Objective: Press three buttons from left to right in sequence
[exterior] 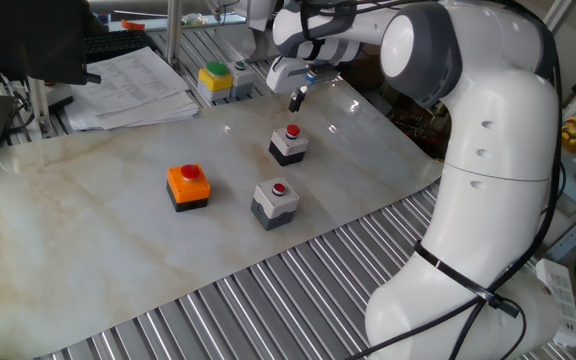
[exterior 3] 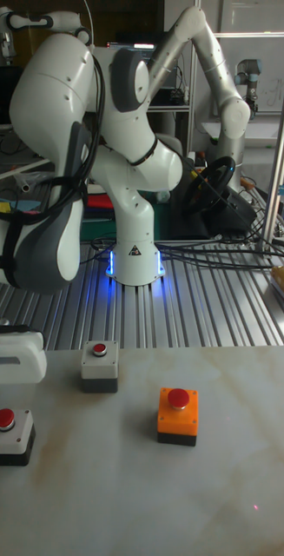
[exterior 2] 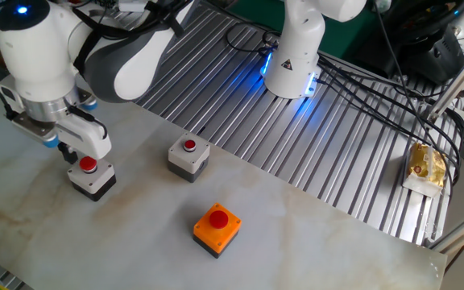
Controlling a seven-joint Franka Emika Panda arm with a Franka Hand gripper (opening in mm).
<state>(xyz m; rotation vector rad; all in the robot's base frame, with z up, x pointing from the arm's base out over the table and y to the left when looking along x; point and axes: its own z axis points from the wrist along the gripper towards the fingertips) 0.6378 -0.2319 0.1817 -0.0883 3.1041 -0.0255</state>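
Three buttons stand on the marble board. In one fixed view the orange box (exterior: 188, 186) is at the left, the grey box (exterior: 275, 201) is right of it, and the white-topped box (exterior: 288, 144) lies beyond. My gripper (exterior: 295, 101) hangs a little above and behind the white-topped box, touching nothing. Its dark fingers read as one narrow tip, shut. The other fixed view shows the gripper (exterior 2: 70, 151) just above the white-topped box (exterior 2: 90, 176), with the grey box (exterior 2: 188, 156) and the orange box (exterior 2: 217, 228) to its right. The tall view shows all three: white-topped (exterior 3: 9, 434), grey (exterior 3: 99, 365), orange (exterior 3: 177, 415).
A yellow box with a green button (exterior: 215, 78) sits behind the gripper, beside a stack of papers (exterior: 133, 85). Ribbed metal table (exterior: 268, 300) surrounds the marble board. My own base (exterior 2: 292, 64) glows blue at the back. A yellow packet (exterior 2: 425, 165) lies far right.
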